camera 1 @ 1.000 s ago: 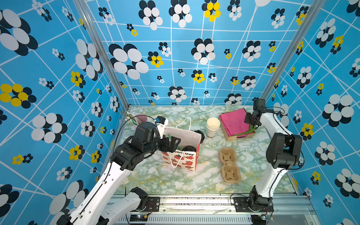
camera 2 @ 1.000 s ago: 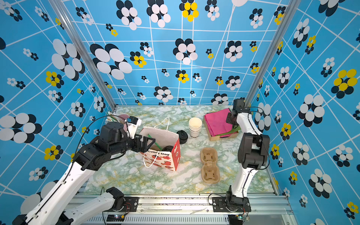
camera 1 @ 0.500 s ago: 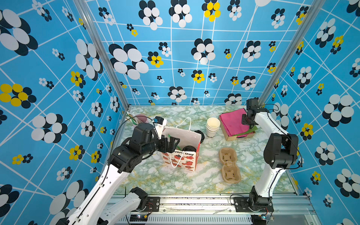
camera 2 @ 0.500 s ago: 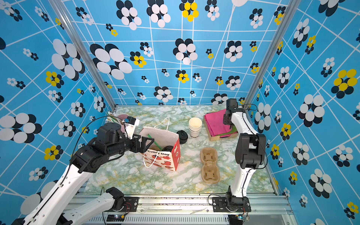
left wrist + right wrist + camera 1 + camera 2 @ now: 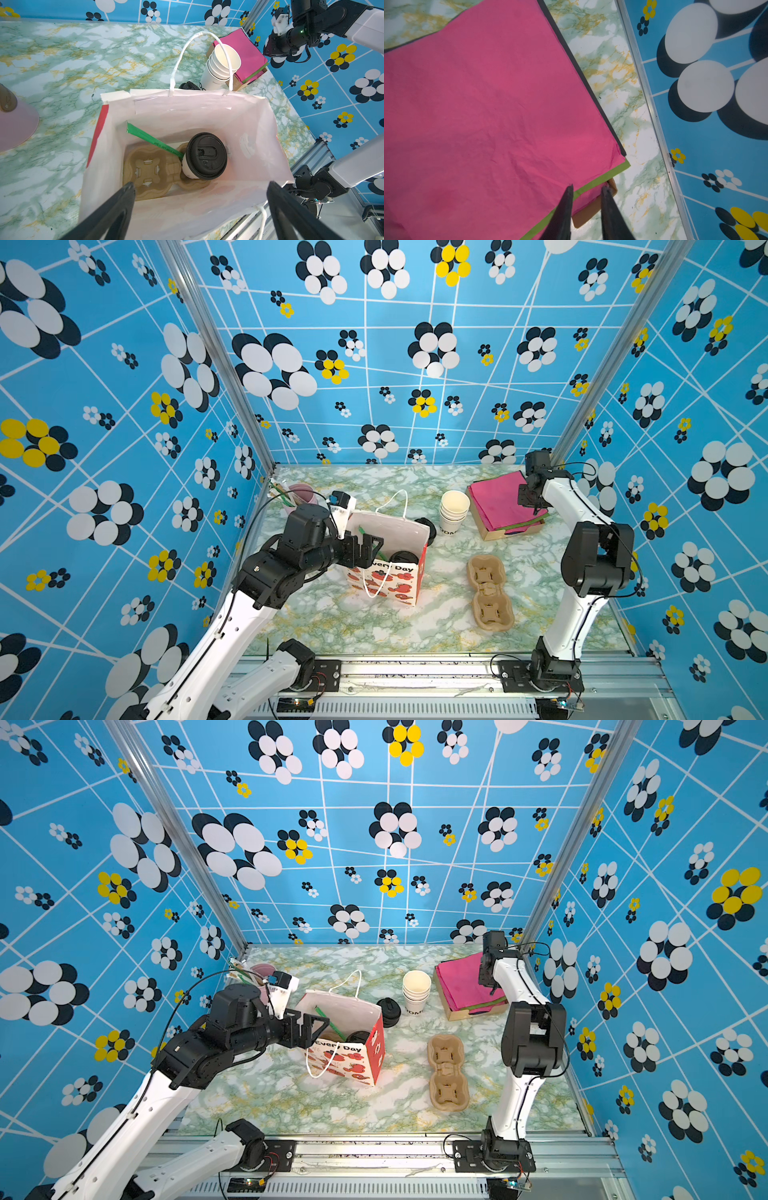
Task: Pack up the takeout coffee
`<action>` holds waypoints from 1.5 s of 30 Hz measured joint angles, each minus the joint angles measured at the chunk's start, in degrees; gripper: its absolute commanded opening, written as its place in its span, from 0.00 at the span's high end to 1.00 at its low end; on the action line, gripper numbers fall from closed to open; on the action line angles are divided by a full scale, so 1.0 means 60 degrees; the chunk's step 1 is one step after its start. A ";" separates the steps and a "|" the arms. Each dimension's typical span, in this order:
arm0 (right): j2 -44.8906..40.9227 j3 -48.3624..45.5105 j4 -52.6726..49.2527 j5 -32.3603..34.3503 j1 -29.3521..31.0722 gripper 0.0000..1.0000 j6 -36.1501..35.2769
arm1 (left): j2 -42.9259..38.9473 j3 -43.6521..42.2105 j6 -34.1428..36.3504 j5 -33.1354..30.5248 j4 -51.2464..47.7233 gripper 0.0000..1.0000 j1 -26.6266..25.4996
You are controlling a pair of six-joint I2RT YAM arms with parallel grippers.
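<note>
- My left claw [image 5: 200, 185] is spread wide with nothing between its fingers. It hovers at the near rim of the paper bag [image 5: 187, 112] and looks down into it.
- Inside the bag sits the takeout coffee [image 5: 204, 155], black lid on, in one pocket of a brown cup carrier [image 5: 149, 168].
- A green wrapped straw [image 5: 153, 141] slants from the bag's inner wall down to the cup's side.
- In both top views the coffee's lid [image 5: 401, 558] and the green straw show above the bag's printed front.
- My right claw [image 5: 587, 189] is parted by a narrow gap and grips nothing. It is poised over the corner of the pink paper [image 5: 488, 104], where a green sheet's edge shows beneath.
- That paper lies in a cardboard tray [image 5: 492, 534] at the far right of the surface [image 5: 415, 635].
- Between tray and bag stands the stack of lidless cups [image 5: 454, 508], with black lids [image 5: 428, 526] just beside it.
- A second carrier [image 5: 488, 593] lies flat on the surface, right of the bag.
</note>
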 measured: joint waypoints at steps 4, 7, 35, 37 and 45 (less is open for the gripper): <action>-0.0080 -0.0506 0.0280 -0.0812 -0.0616 0.62 0.0506 | -0.0018 -0.0066 0.0000 0.0000 0.0000 0.00 0.0007; -0.0164 -0.1042 0.0412 -0.1523 -0.1111 0.59 0.0936 | -0.0084 -0.0120 0.0000 0.0000 0.0007 0.00 0.0015; -0.1399 -0.3905 0.2914 -0.5523 -0.1319 0.44 0.5082 | -0.0248 -0.0244 0.0000 0.0022 0.0015 0.01 0.0135; -0.1461 -0.4000 0.3024 -0.5544 -0.1319 0.42 0.5246 | -0.0248 -0.0244 -0.0004 0.0025 0.0015 0.01 0.0135; -0.1880 -0.4248 0.3340 -0.5559 -0.1319 0.41 0.5821 | -0.0248 -0.0244 -0.0004 0.0029 0.0015 0.01 0.0135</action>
